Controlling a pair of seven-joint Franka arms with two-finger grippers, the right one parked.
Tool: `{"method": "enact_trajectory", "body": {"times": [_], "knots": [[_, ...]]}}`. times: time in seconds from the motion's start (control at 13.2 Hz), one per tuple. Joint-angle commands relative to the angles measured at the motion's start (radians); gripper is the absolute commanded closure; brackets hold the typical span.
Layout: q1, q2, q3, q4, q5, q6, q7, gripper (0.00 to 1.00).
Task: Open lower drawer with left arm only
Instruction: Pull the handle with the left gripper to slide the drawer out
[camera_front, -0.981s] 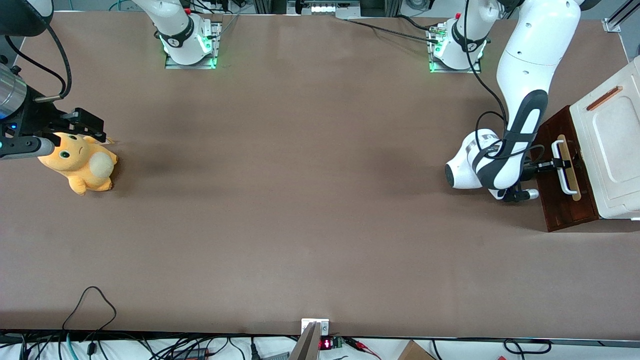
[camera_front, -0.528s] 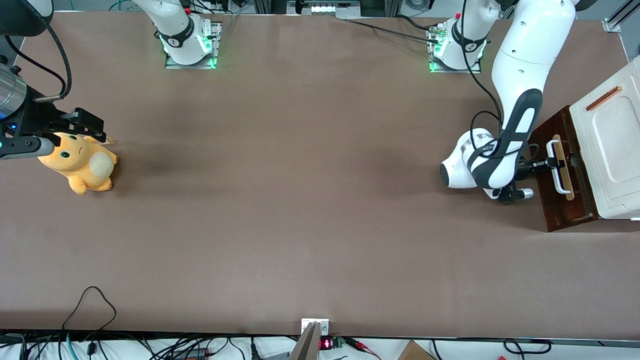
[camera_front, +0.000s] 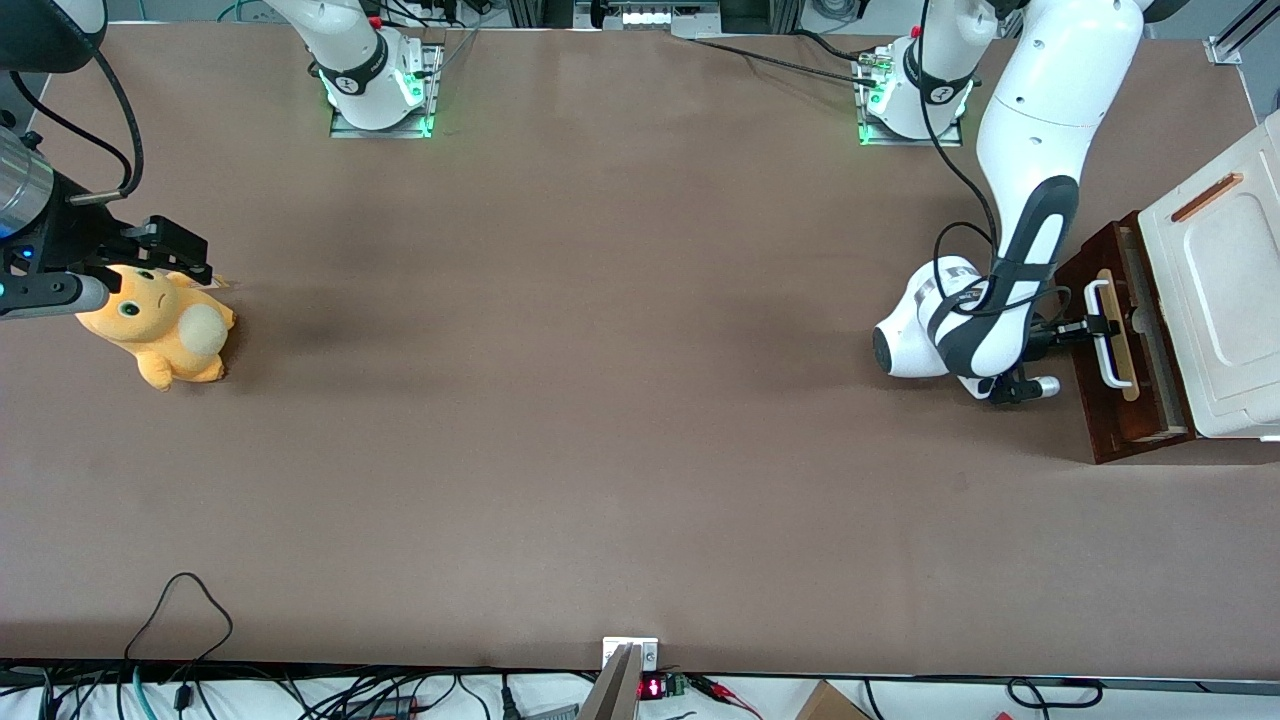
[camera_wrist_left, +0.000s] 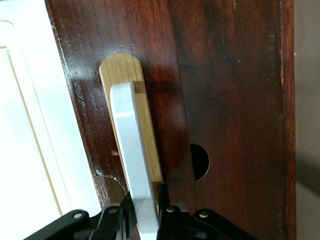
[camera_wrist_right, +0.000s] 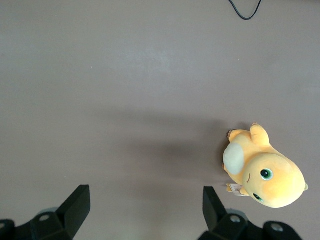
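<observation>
Lower drawer (camera_front: 1120, 350), dark red-brown front, white handle (camera_wrist_left: 131, 150), seems pulled partly open; gripper (camera_front: 1098, 327) on handle.

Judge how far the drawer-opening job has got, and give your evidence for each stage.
Done: the gripper is shut on the white handle of the lower drawer; the wrist view shows its fingers either side of the bar. In hand: the drawer is partly out, a strip of its inside showing beside the white cabinet. Left: pulling it further open, probably, then letting go.

overhead front view, close wrist views
</observation>
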Motion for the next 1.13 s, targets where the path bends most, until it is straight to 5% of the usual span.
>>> {"method": "enact_trajectory", "body": {"times": [0.0, 1.06], "knots": [[-0.054, -0.013, -0.007, -0.018, -0.085, -0.056, -0.008, 0.81], [-0.133, -0.013, -0.008, -0.006, -0.181, -0.096, -0.042, 0.81]]}}
